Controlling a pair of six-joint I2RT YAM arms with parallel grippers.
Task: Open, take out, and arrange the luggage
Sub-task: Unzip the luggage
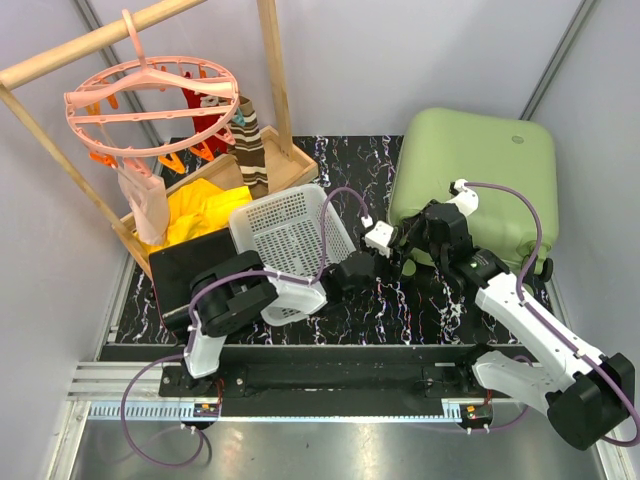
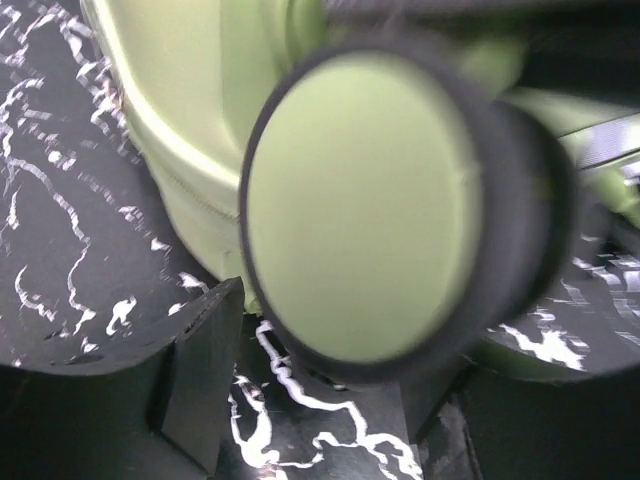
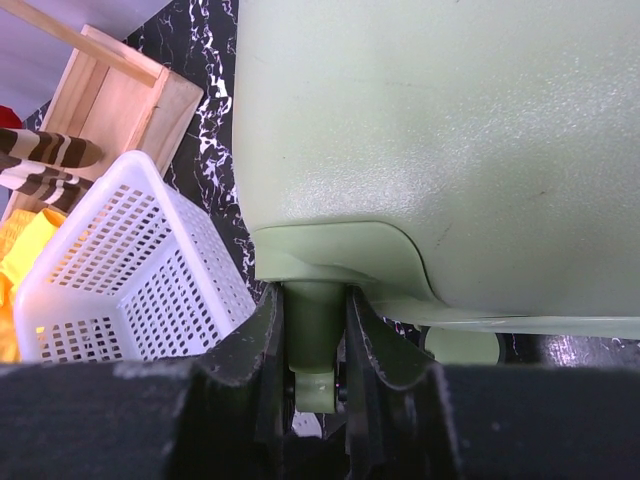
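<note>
Light-green suitcase (image 1: pixel 475 165) — closed, lying flat at the far right of the black marbled tabletop (image 1: pixel 440 305). Right gripper (image 3: pixel 312 310) — narrow, clamped on the suitcase's caster stem (image 3: pixel 312 345) at its near-left corner. Left gripper (image 2: pixel 315 385) is close against a wheel (image 2: pixel 360 210); it is not gripping it yet. White perforated basket (image 1: pixel 290 230) stands near, left of the suitcase.

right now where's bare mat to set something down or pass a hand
Bare mat at the near edge, between the left arm, the right arm and the suitcase. Another strip at the back, between tray and suitcase. Crowded: the gap from basket to suitcase, where both arms reach in.
</note>
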